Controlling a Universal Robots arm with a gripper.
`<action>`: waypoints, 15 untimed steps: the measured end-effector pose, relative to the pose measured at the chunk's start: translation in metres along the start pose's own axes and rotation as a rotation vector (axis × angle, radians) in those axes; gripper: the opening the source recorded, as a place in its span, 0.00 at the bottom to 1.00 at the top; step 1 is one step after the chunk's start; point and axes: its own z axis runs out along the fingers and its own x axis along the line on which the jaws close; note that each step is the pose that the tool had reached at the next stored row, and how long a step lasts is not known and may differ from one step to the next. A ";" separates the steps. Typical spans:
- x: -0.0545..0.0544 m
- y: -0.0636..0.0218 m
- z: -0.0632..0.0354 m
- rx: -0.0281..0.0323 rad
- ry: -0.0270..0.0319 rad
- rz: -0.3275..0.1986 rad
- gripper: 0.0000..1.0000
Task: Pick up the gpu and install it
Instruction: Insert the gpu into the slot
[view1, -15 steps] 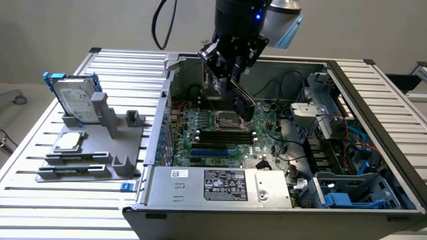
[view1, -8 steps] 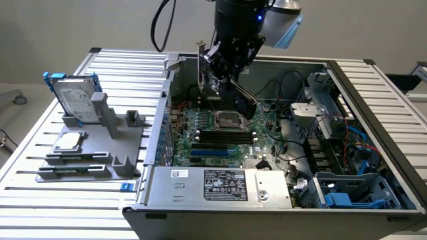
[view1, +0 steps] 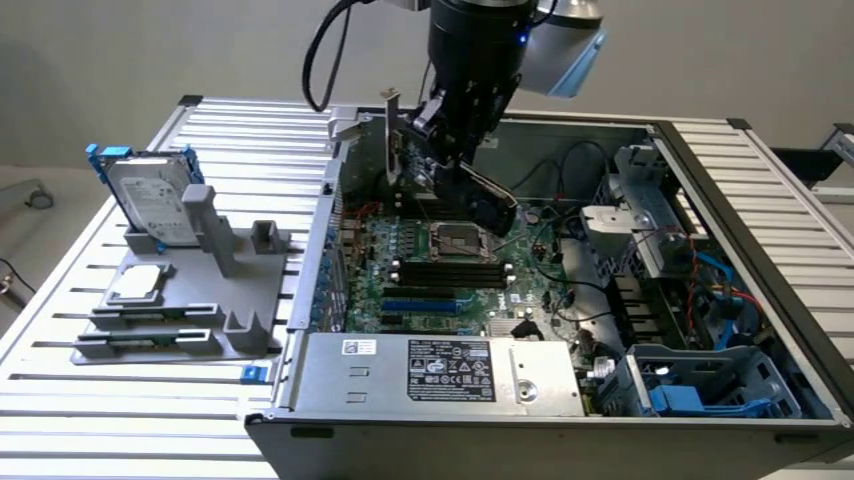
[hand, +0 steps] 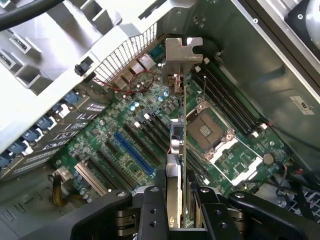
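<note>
The gpu (view1: 470, 196) is a thin green card with a black cooler, and it hangs tilted over the far part of the motherboard (view1: 441, 285) inside the open computer case (view1: 667, 135). My gripper (view1: 445, 130) comes down from above and is shut on the card. In the wrist view the gpu (hand: 178, 142) shows edge-on between my fingers (hand: 152, 212), with its silver bracket (hand: 183, 52) at the far end near the case's rear grille. My gripper (hand: 178, 202) holds it above the slots, between the blue slot (hand: 134, 154) and the CPU socket (hand: 207, 131).
A silver hard drive with blue rails (view1: 144, 195) stands on a grey fixture (view1: 187, 300) at the exterior view's left, with a small silver chip (view1: 139, 283) lying on it. The power supply (view1: 441, 370) fills the case's near side. Cables and drive bays (view1: 694, 300) crowd its right.
</note>
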 end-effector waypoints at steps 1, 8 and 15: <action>0.000 0.0000 0.0005 -0.0010 0.0013 -0.018 0.27; 0.000 -0.0004 0.0042 -0.0087 0.0093 -0.146 0.27; 0.000 -0.0007 0.0091 -0.0148 0.0193 -0.273 0.27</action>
